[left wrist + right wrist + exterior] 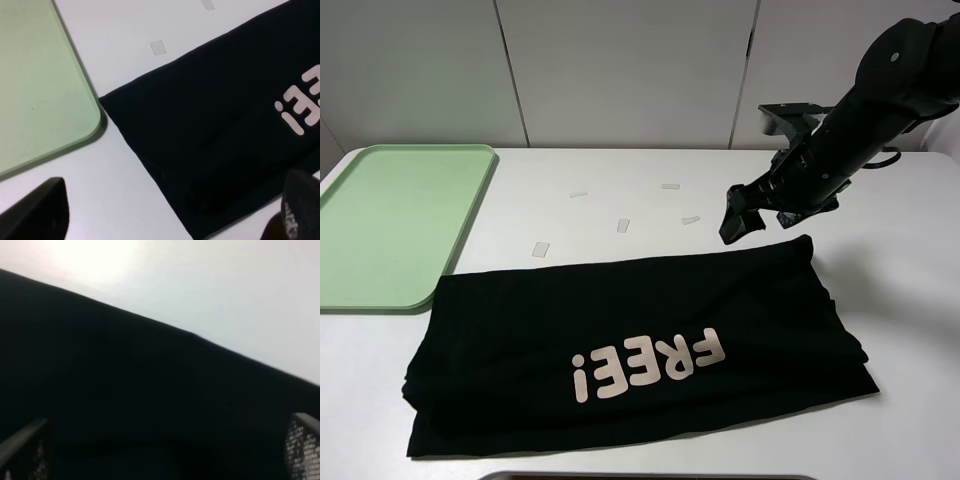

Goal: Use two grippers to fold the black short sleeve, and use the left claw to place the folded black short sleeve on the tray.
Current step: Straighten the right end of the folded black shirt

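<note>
Tray (400,220) far left on table (910,300), shirt (520,330) just beside its front corner, centre-front

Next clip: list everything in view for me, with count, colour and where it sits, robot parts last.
shirt: one, black with pale pink lettering, folded into a wide band across the front of the table
tray: one, pale green, far left of the table, its near corner close to the shirt's left end
tabs: five, small and pale, scattered on the table behind the shirt
table: one, white, under everything
wall panels: white, behind the table
right gripper: one, black, open, at the shirt's back right edge
left gripper: one, black, open, seen only in its wrist view, above the shirt's left end
</note>
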Robot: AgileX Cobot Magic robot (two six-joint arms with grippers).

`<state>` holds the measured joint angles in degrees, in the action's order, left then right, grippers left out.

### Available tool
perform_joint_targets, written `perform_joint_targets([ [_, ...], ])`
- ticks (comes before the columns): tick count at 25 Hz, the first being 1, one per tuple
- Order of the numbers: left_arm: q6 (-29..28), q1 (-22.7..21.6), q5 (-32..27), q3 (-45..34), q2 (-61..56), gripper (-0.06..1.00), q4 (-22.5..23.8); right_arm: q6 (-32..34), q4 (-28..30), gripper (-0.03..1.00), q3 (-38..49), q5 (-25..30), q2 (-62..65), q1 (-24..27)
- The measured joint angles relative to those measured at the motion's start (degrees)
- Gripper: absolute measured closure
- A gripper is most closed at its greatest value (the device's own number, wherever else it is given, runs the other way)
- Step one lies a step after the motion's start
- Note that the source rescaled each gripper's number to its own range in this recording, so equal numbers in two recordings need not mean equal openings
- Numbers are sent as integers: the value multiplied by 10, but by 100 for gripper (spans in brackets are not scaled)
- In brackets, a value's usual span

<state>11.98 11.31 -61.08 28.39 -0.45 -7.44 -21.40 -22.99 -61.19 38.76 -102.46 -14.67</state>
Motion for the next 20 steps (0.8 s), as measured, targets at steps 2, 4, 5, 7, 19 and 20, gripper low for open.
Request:
perform_joint_targets([
  [2,0,0,0,0,0,11,0,-6,-28,-3,0,20,0,0],
  [4,0,0,0,0,-1,11,0,-30,-40,-3,0,45,0,-5],
  [5,0,0,0,0,-1,11,0,-47,-42,-3,0,59,0,-12],
  [7,0,0,0,0,-1,11,0,-96,-42,-3,0,80,0,-36],
  [19,0,0,0,0,-1,11,0,-285,-82,-3,-24,96,-40,-168],
  [20,0,0,0,0,-1,11,0,-286,-82,-3,-31,96,-50,-169],
])
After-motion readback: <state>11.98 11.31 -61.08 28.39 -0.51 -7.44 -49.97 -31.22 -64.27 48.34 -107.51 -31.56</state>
